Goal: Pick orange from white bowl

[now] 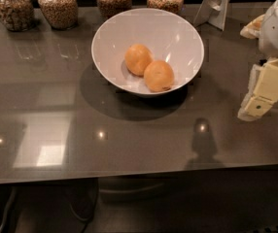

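Overhead lamps are glaring on the dim counter (144, 152); the white bowl (178, 35) is shadowing its near-left; the gripper (255, 103), far right, is catching light.

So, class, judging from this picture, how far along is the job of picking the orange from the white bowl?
Done: nothing yet; the orange lies in the white bowl beside a second, dimpled orange. In hand: the pincer hangs above the table right of the bowl, apart from it. Left: reaching in, gripping the orange, lifting it out.
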Controlling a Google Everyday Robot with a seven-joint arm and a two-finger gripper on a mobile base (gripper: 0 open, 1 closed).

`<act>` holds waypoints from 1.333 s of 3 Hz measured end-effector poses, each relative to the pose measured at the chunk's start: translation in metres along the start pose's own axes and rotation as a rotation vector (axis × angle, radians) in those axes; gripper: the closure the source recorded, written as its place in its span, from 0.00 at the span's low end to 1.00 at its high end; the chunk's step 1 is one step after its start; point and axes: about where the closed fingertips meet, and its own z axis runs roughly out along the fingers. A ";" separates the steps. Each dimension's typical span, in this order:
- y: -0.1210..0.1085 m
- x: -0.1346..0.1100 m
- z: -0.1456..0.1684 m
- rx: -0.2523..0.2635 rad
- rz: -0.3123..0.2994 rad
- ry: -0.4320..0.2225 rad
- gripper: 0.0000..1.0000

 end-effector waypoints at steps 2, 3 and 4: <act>-0.051 -0.061 0.029 0.090 0.051 -0.203 0.00; -0.080 -0.100 0.048 0.082 0.074 -0.272 0.00; -0.082 -0.104 0.049 0.081 0.071 -0.278 0.00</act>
